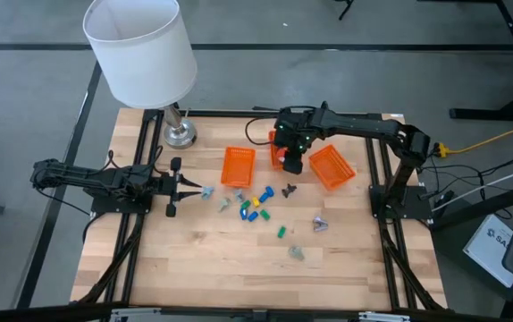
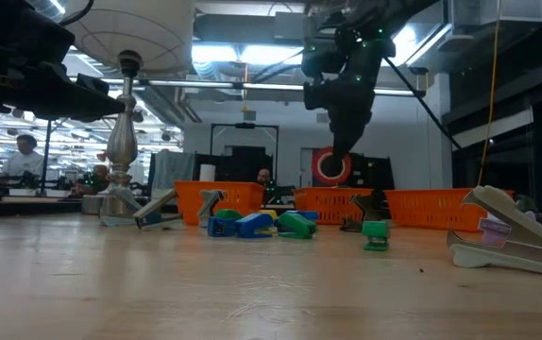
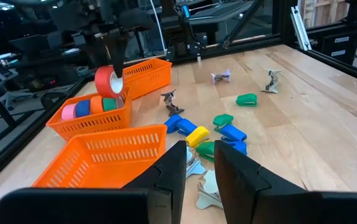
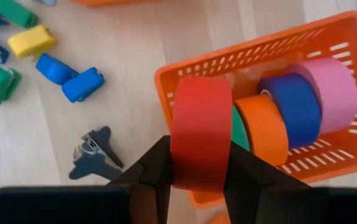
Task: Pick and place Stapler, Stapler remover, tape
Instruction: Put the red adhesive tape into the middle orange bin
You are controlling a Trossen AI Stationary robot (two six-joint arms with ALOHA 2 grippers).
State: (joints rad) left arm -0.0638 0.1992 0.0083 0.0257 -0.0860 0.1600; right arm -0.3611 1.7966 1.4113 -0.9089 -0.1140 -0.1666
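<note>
wooden and pale, the table (image 1: 203, 259) is the biggest thing here, and one white lamp (image 1: 142, 49) stands at its far left corner. two dark arms reach over it. there are three orange baskets: an empty one (image 3: 107, 155), a long one at the back (image 3: 146, 74), and a small one (image 4: 328, 165) between them that holds tape. in the small basket sit four rolls on edge, side by side: pink (image 4: 334, 93), blue (image 4: 296, 109), orange (image 4: 265, 127) and a bit of green (image 4: 239, 134). a fifth roll, the red tape (image 4: 200, 130), is a smooth wide ring. the right gripper (image 4: 197, 177) holds it, with one finger on each flat side, just over the near end of the small basket.

the left gripper (image 3: 197, 168) is raised over the table's left side, its fingers a little apart and a pale metal stapler remover (image 3: 206, 193) on the wood beyond them.

small blocky staplers (image 3: 231, 132) lie in a loose pile in the middle: blue, green and yellow ones. one dark stapler remover (image 4: 91, 155) lies on the wood beside the small basket.
</note>
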